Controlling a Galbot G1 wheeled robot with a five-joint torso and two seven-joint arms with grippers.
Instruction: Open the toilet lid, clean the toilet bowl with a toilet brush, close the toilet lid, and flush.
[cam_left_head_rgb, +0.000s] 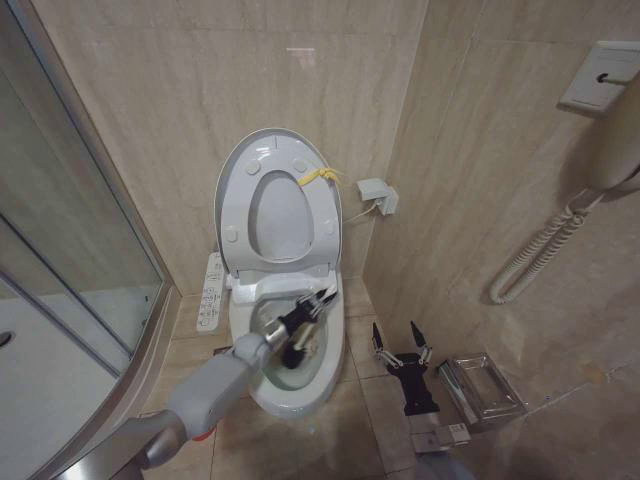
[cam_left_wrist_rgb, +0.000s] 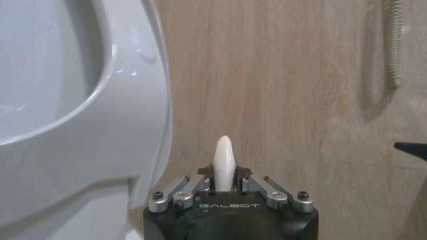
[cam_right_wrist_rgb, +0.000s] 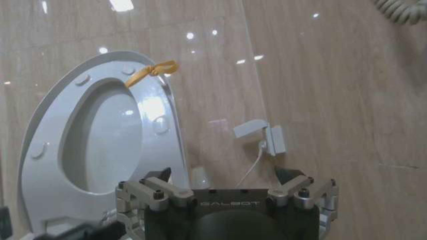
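Two arms, left gripper jaws pinching toilet brush over toilet bowl, right gripper jaws spread, beige tiles

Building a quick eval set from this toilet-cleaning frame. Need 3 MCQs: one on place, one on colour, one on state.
1. Where is the left gripper?
A. over the toilet bowl
B. at the wall phone
C. on the shower door

2. What colour is the tag on the raised toilet lid?
A. blue
B. yellow
C. green

3. What is the state of the right gripper?
A. shut on the lid
B. shut on a cloth
C. open and holding nothing

Answers:
1 A: the head view shows the left arm reaching over the bowl opening.
2 B: a yellow tie sits at the lid's top edge in the head and right wrist views.
3 C: its fingers are spread apart beside the toilet, above the floor, with nothing between them. The left gripper, by contrast, clamps the whitish toilet brush handle.
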